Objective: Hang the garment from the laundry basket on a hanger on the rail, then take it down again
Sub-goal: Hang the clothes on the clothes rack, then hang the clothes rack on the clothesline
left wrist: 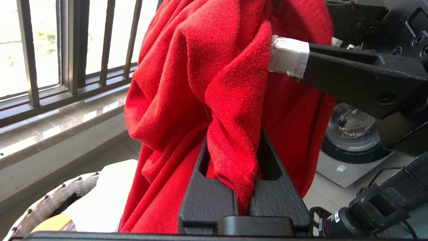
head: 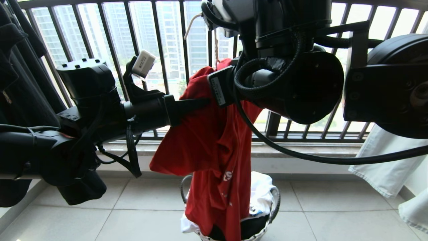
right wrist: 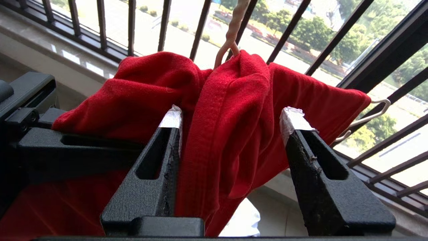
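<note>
One basket [head: 274, 204] holds white laundry [head: 262, 190], perhaps more; left end effector [left wrist: 245, 187] grips garment [head: 207, 140], right end effector [right wrist: 230, 124] open.

Pale tiled floor [head: 334, 214] — the laundry basket [head: 275, 207] stands on it.

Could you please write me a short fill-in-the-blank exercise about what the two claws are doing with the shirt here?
1. The left claw is ____ on a fold of the red T-shirt.
2. The right claw stands ____ around the shirt's collar.
3. The shirt's lower end hangs down into the ____.
4. The white wire hanger pokes out of the shirt's ____.

Missing words: shut; open; laundry basket; sleeve
</note>
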